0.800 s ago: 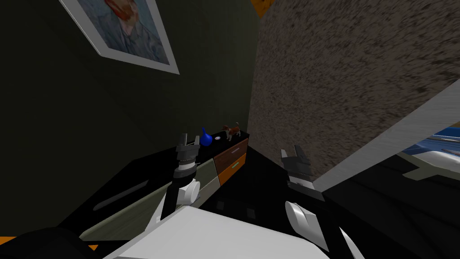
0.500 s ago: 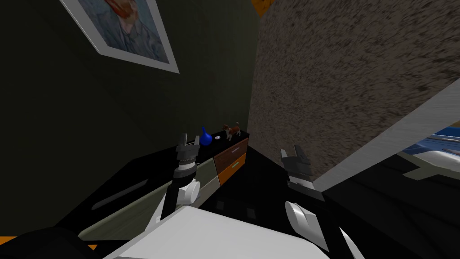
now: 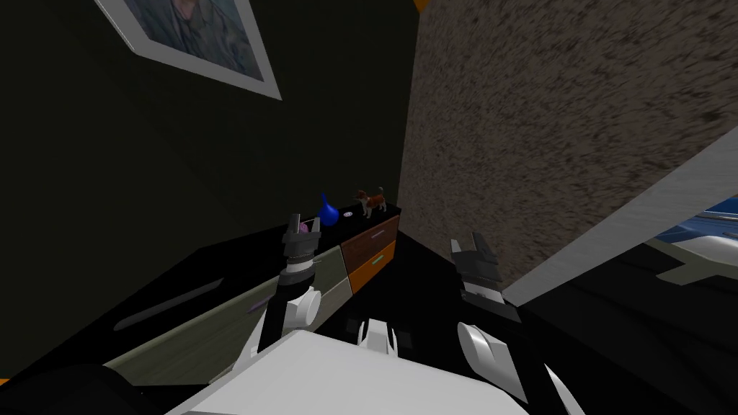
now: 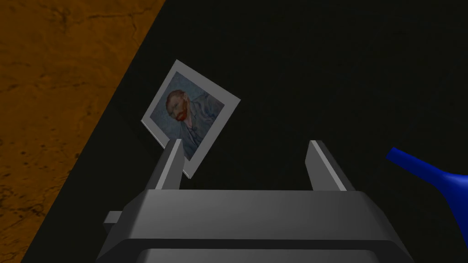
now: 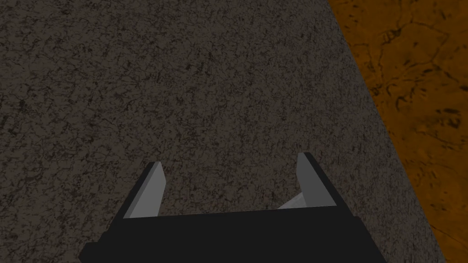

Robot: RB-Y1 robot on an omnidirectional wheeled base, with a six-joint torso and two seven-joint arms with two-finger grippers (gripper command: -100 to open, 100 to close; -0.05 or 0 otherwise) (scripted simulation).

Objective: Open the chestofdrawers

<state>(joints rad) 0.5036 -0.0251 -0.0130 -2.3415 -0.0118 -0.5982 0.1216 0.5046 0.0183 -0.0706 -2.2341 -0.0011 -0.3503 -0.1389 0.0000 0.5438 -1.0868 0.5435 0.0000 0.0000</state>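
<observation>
High at 10 o'clock from the robot, a framed portrait (image 3: 209,43) hangs on a dark wall (image 3: 108,180). Below it, a long low counter (image 3: 216,338) with a black top and a grey-green front runs along that wall toward the corner.

The left pincer (image 3: 305,222) hovers at 11 o'clock over the counter's front edge. Its 2 fingers (image 4: 170,165) are spread wide with nothing between them. Something small and pink shows just behind the tips, too small to make out.

At the pincer's 1 o'clock a blue vase (image 3: 329,213) stands on the black top. In the left wrist view its narrow neck reaches in beside the pincer without touching it. Further along the top are a small round object (image 3: 348,215) and an upright brown-and-white dog figurine (image 3: 371,202).

The chest of drawers (image 3: 371,252) is this whole counter, its far end at 12 o'clock in the corner. It shows 4 drawer fronts, brown above orange at the right, each with a slim handle, and grey-green above a paler one at the left, and all look shut. It is in neither pincer's grip.

The right pincer (image 3: 465,241) hangs at 1 o'clock, its blades wide apart and empty, facing a speckled brown wall (image 3: 562,130). At 3 o'clock a slanted grey frame (image 3: 634,216) edges that wall, with a blue-and-white shape (image 3: 710,230) past it.
</observation>
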